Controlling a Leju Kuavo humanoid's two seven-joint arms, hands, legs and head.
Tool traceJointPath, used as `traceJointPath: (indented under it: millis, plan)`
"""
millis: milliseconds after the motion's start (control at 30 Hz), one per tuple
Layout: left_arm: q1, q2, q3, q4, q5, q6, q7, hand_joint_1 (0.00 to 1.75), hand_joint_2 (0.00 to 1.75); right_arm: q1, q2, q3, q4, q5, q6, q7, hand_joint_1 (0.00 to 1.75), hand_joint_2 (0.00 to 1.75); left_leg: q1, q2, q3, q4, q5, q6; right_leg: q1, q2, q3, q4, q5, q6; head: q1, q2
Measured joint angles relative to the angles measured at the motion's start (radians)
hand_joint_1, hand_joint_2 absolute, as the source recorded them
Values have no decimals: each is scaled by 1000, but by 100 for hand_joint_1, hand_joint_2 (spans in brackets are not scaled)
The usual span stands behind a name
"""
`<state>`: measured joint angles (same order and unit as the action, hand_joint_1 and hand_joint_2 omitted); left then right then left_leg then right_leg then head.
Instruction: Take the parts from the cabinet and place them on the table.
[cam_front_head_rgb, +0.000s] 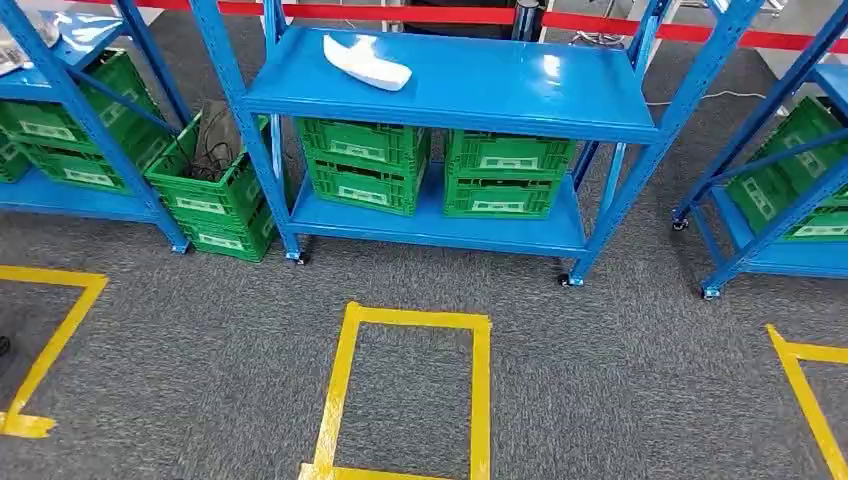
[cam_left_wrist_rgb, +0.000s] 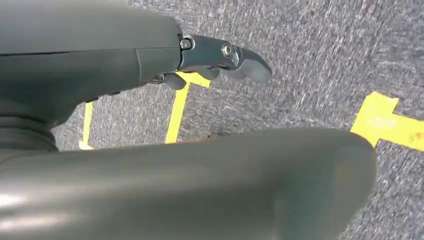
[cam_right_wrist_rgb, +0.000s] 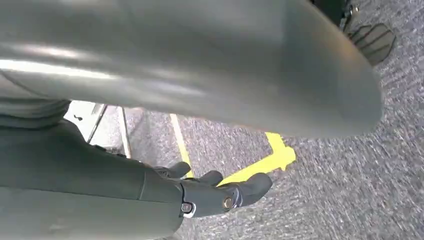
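Green crates (cam_front_head_rgb: 365, 165) sit in two stacks on the lower shelf of the blue cabinet (cam_front_head_rgb: 450, 85) in front of me; I cannot see into them. Another stack of green crates (cam_front_head_rgb: 215, 195) stands on the floor beside the cabinet's left leg, and the top one holds a tangle of dark cables (cam_front_head_rgb: 210, 145). More green crates fill the blue racks to the far left (cam_front_head_rgb: 70, 130) and far right (cam_front_head_rgb: 790, 180).

The floor is grey carpet (cam_front_head_rgb: 620, 380) marked with yellow tape rectangles (cam_front_head_rgb: 345, 380), one directly before the cabinet. A red barrier band (cam_front_head_rgb: 600, 22) runs behind the racks.

The white part (cam_front_head_rgb: 366, 62) lies alone on the cabinet's top shelf, towards its left end. It is well apart from both of my hands, which hang low over the carpet. My left robot hand (cam_left_wrist_rgb: 220, 62) holds nothing, its dark fingers (cam_left_wrist_rgb: 252, 67) slightly bent and loosely together above a yellow tape line. My right robot hand (cam_right_wrist_rgb: 220, 190) also holds nothing, its fingers (cam_right_wrist_rgb: 252, 185) gently curved and a little apart, near a yellow tape corner (cam_right_wrist_rgb: 277, 155).
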<state>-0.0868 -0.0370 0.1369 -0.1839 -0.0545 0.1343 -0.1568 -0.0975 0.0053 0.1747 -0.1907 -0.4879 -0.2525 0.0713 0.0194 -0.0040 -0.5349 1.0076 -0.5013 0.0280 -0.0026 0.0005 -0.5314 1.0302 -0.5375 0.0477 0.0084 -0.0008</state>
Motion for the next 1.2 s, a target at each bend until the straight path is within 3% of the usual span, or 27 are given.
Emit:
traceJointPath:
  millis: [33,67,100,133,167,200,267,300,400,433,467,500,567,600,633,667,700,767,800,833,900,967,1033,1100,1133,1167,1200]
  plan:
    - [0,1,0,0,0,1,0,0,0,0,0,0,0,0,0,0,0,0,0,2,0,0,1,5,-5,0,-41,82,-50,6,15,0]
    - [1,1,0,0,0,0,1,0,0,0,0,0,0,0,0,0,0,0,-2,2,0,0,0,7,-8,0,-84,167,-90,10,18,0]
    - [1,1,0,0,0,0,1,0,0,2,0,0,0,0,0,0,0,0,-3,1,0,0,-2,8,-9,0,-124,241,-114,12,19,0]
    - [2,0,0,0,0,0,2,0,0,3,0,0,0,0,0,0,0,0,-4,0,2,1,-5,9,-9,0,-154,285,-115,13,23,0]
    - [3,0,0,0,0,0,2,0,0,4,0,0,0,0,0,0,0,0,-4,-1,4,1,-7,9,-9,0,-157,279,-97,12,24,0]
    - [3,0,0,0,0,0,2,0,0,4,0,0,0,0,0,0,0,0,-5,-4,11,1,-11,7,-8,0,-138,218,-45,8,28,0]
    - [2,-1,0,0,0,0,2,0,0,6,0,0,0,0,0,0,0,0,-6,-7,24,0,-20,4,-5,0,-67,38,57,-7,36,0]
    - [2,-3,0,0,0,0,2,0,0,6,-3,0,0,0,0,0,0,0,-4,-6,9,-1,-23,1,0,1,-50,-12,63,-17,39,0]
    - [1,-4,0,0,0,0,2,0,0,1,-2,0,0,0,-1,0,0,0,-1,-6,18,-6,-30,-20,12,0,-37,-15,57,-33,37,0]
    - [-1,-5,0,0,0,0,2,0,0,1,-2,0,0,0,-1,0,0,0,-2,-5,28,-14,-30,-27,12,0,-25,-25,60,-41,39,0]
    - [-1,-3,0,-1,0,0,2,0,0,0,-2,0,0,0,-1,0,0,0,-2,-4,32,-4,-38,-30,0,-2,-8,-48,70,-46,39,0]
    - [-1,-4,0,0,0,0,0,0,0,2,-2,0,0,0,-1,0,0,0,-4,-2,17,27,-55,-34,1,-2,0,-58,71,-50,31,0]
    - [-1,-4,0,0,0,0,2,0,0,1,0,0,0,0,-1,0,0,0,-1,-1,-73,183,-127,-38,1,-4,1,-57,68,-61,14,0]
    - [0,-4,0,0,0,0,2,0,0,1,0,0,0,0,-1,1,0,0,-1,-1,-117,254,-148,-41,2,-3,1,-56,65,-62,11,0]
    - [3,-4,0,0,0,0,3,0,0,1,0,0,0,0,-1,1,0,0,-1,-1,-146,290,-144,-42,2,-1,2,-54,61,-61,7,0]
    - [4,-3,0,0,0,0,3,0,0,2,0,1,0,0,-1,1,0,0,-1,-1,-148,274,-117,-41,2,0,5,-52,57,-60,2,0]
    - [4,-2,0,0,0,0,3,0,0,3,0,1,0,-1,-1,2,0,0,0,0,-129,219,-73,-40,1,1,9,-50,53,-57,-4,0]
    - [3,1,0,0,0,0,3,0,0,4,1,1,0,-1,-1,2,0,0,1,3,-44,28,29,-37,1,1,22,-43,39,-47,-12,0]
    - [1,1,0,0,-1,0,3,0,0,5,1,2,0,-1,-1,2,0,0,-2,4,-36,11,8,-31,7,0,4,-38,30,-39,-14,0]
    - [-1,0,0,0,-2,0,2,0,0,1,0,2,0,-1,-1,2,0,0,-3,2,-18,5,9,-25,7,2,7,-34,21,-33,-12,0]
    - [1,0,0,0,-2,-1,3,0,0,1,1,2,0,-1,0,2,0,0,-9,1,-18,7,6,-13,3,1,12,-39,23,-22,-5,0]
    - [1,-2,-1,0,-2,-1,2,0,0,-1,-1,2,0,-1,0,2,0,0,2,1,-12,-1,12,-2,2,1,11,-16,9,-9,-5,0]
    - [0,0,0,0,-2,-1,2,0,0,0,0,2,0,-1,1,2,0,0,1,1,-12,-1,9,6,-5,1,-59,119,-66,2,17,0]
    - [1,0,-1,0,-2,-2,3,0,0,3,0,3,0,-1,1,3,0,0,-1,1,-11,-1,4,10,-9,1,-148,274,-117,7,21,0]
    - [2,-1,-1,0,-2,-2,3,0,0,3,0,3,0,-2,1,3,0,0,-1,0,-8,-1,2,9,-9,1,-162,286,-104,7,24,0]
    - [3,-1,-1,0,-2,-3,3,0,0,4,0,3,0,-2,1,3,0,0,-1,-1,-4,-1,-1,8,-9,1,-157,263,-78,6,26,0]
    - [3,-1,-1,0,-2,-3,2,0,0,4,0,3,0,-1,1,3,0,0,-1,-3,1,-1,-4,7,-9,1,-135,202,-32,3,30,0]
